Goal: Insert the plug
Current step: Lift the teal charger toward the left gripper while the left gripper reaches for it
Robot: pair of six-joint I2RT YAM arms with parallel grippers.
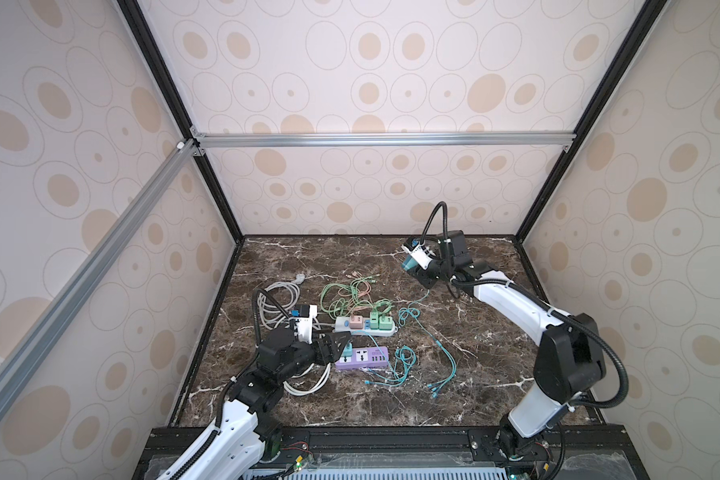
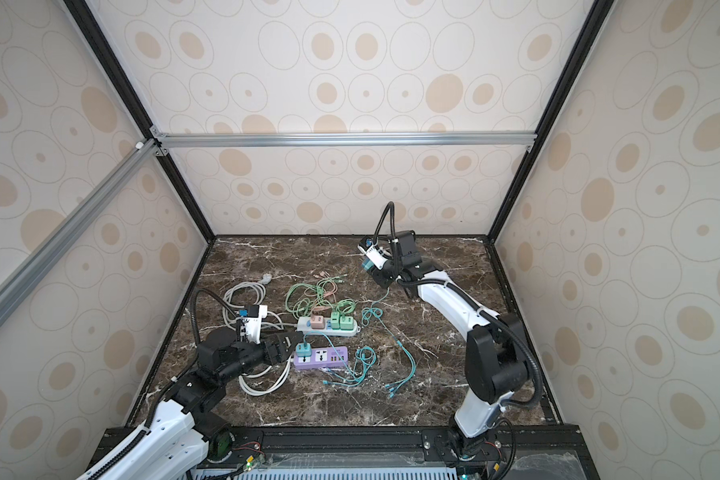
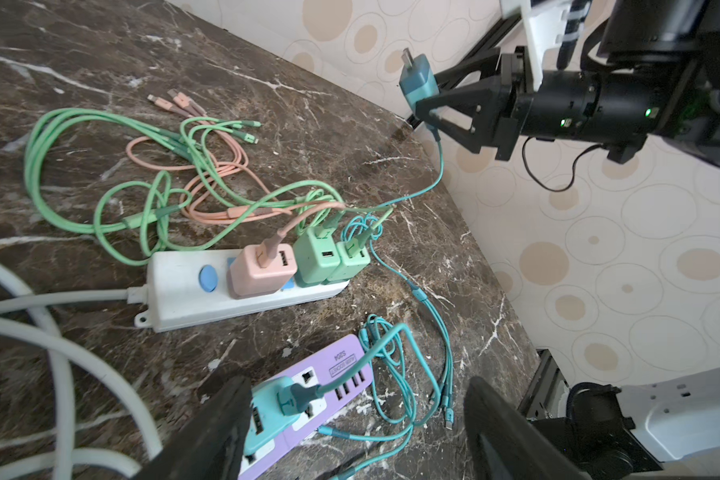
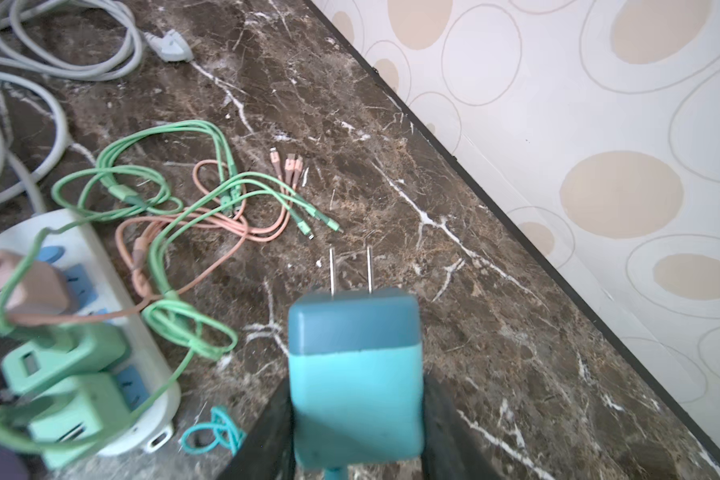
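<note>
Teal plug (image 4: 356,374) was held off the table (image 1: 454,395) near the back wall, prongs bare, clamped in the right gripper (image 3: 427,97). Left gripper (image 3: 356,428) stood wide open and empty at the purple power strip (image 3: 341,365), beside a second teal charger (image 3: 275,405) seated there.

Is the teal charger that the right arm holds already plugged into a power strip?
No, the teal charger sits between the right fingers in the air, its two metal prongs bare above the table.

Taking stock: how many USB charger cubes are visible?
5: pink charger and two green chargers in the white strip; a teal charger in the purple strip; another teal charger in the right gripper. None seems hidden.
</note>
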